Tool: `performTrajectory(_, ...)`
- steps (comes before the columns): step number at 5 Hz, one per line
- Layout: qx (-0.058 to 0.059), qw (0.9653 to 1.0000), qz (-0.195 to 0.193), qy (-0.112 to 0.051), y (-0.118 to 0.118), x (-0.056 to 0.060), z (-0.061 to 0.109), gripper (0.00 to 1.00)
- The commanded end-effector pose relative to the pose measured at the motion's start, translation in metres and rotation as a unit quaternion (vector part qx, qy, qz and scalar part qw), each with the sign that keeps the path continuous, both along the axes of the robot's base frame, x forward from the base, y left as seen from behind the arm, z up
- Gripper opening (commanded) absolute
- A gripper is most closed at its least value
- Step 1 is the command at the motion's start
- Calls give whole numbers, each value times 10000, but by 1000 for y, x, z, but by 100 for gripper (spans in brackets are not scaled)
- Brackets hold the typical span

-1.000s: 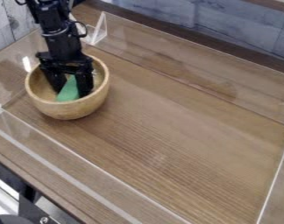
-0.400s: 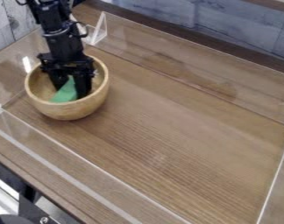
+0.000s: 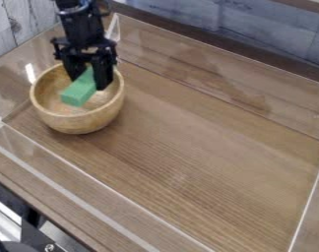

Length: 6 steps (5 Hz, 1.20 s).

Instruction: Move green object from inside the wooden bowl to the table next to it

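Observation:
The bright green object (image 3: 80,93) hangs just above the inside of the wooden bowl (image 3: 78,115), clear of its floor. My gripper (image 3: 88,79) points straight down over the bowl and is shut on the green object, one black finger on each side of its upper end. The bowl rests on the brown wood-grain table (image 3: 202,148) near its far left corner. The block's top end is hidden between the fingers.
Low clear plastic walls (image 3: 70,192) run along the table's edges, with upright clear tabs behind the bowl. A grey wood-plank wall (image 3: 268,25) stands at the back. Bare wood stretches to the right of the bowl.
The gripper closed on the green object inside the bowl, then rose with it and shifted slightly right; the block now hangs above the bowl's floor.

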<state>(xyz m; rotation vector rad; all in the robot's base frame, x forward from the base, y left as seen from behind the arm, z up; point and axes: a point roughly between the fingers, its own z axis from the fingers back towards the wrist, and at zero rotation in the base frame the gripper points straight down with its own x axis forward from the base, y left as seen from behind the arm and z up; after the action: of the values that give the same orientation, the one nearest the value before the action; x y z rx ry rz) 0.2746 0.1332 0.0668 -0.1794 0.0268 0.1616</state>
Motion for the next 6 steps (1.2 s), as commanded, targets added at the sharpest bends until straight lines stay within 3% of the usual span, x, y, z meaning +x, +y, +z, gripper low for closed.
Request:
performTrajectory(1, 93, 9993, 182, -308, 10, 15, 24, 0)
performTrajectory(3, -1, 9984, 392, -408, -9, 10, 37, 0)
performTrajectory(5, -93, 9986, 146, -498, -46, 17, 43, 0)
performTrajectory(6, -105, 9986, 19, -513, -52, 25, 46, 0)
